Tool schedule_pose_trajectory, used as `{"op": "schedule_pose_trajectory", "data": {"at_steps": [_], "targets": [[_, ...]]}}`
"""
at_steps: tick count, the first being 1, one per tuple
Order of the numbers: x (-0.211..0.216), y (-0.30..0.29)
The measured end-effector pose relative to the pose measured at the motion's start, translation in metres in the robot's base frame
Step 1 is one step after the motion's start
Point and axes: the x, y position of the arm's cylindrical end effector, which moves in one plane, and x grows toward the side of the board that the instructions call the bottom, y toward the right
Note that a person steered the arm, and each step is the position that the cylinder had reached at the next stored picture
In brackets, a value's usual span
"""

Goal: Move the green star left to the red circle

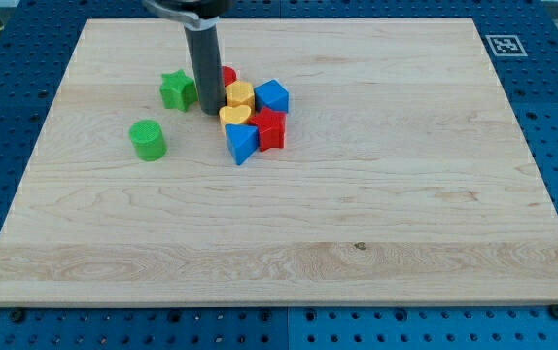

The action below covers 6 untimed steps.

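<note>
The green star (175, 89) lies on the wooden board (357, 214) in the upper left part. My dark rod comes down from the view's top, and my tip (211, 111) rests on the board just right of the green star, between it and a cluster of blocks. The red circle (228, 76) is mostly hidden behind the rod; only a sliver shows at the rod's right edge, at the top of the cluster.
The cluster right of my tip holds a yellow block (240, 95), a yellow heart (233, 117), a blue block (273, 95), a red block (270, 128) and a blue triangle (240, 144). A green cylinder (148, 139) stands below left of the star.
</note>
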Motion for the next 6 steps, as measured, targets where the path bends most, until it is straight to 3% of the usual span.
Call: {"op": "schedule_pose_trajectory", "data": {"at_steps": [1,3,4,6], "targets": [[-0.003,-0.005],[0.037,-0.021],[0.030,-0.060],[-0.026,-0.073]]}}
